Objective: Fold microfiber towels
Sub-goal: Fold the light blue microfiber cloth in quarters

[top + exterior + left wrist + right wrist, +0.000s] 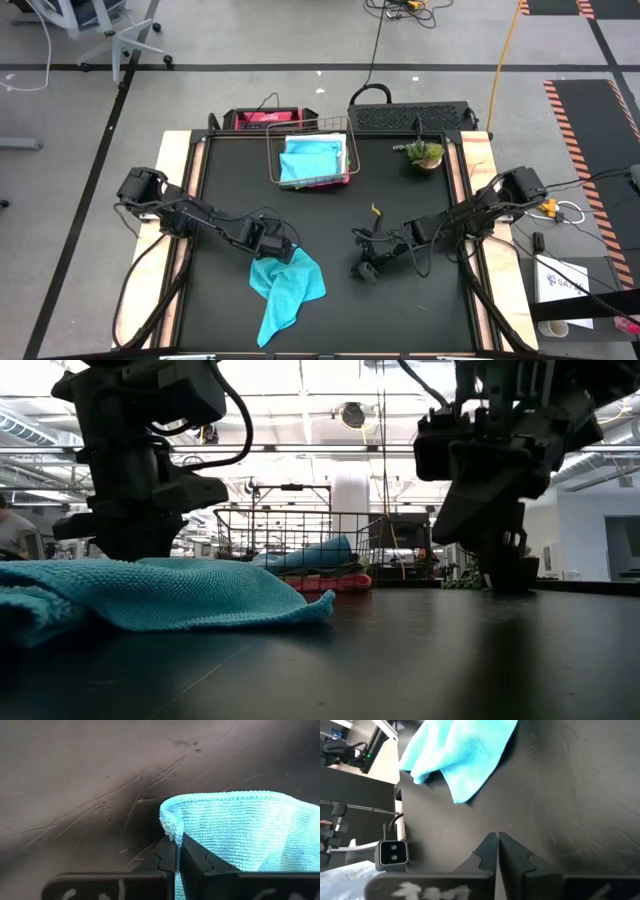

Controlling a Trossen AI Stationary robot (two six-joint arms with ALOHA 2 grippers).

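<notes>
Overhead and eye-level views of a fold at its first step. A crumpled turquoise microfiber towel (pixel 285 288) lies on the black desk (pixel 400 200), well in front of the copper wire basket (pixel 310 160), which serves as landmark throughout. The left end effector (pixel 277 247) sits at the towel's edge nearest the basket, its fingers pressed together on a hemmed corner of the cloth. The right end effector (pixel 367 262), in front of the basket and beside the towel without touching it, has its fingers together on nothing.

Progress is judged early: this towel is unfolded, with no crease laid. Inside the basket rest further cloths, a turquoise one (pixel 312 158) uppermost with pink (pixel 335 582) beneath (whether these are folded cannot be told), so most of the work appears to remain.

The left wrist view alone shows the pinch on the corner (pixel 171 826). The overhead view alone shows the towel's whole sprawl. The low view shows the stack's layering behind the basket wires.
</notes>
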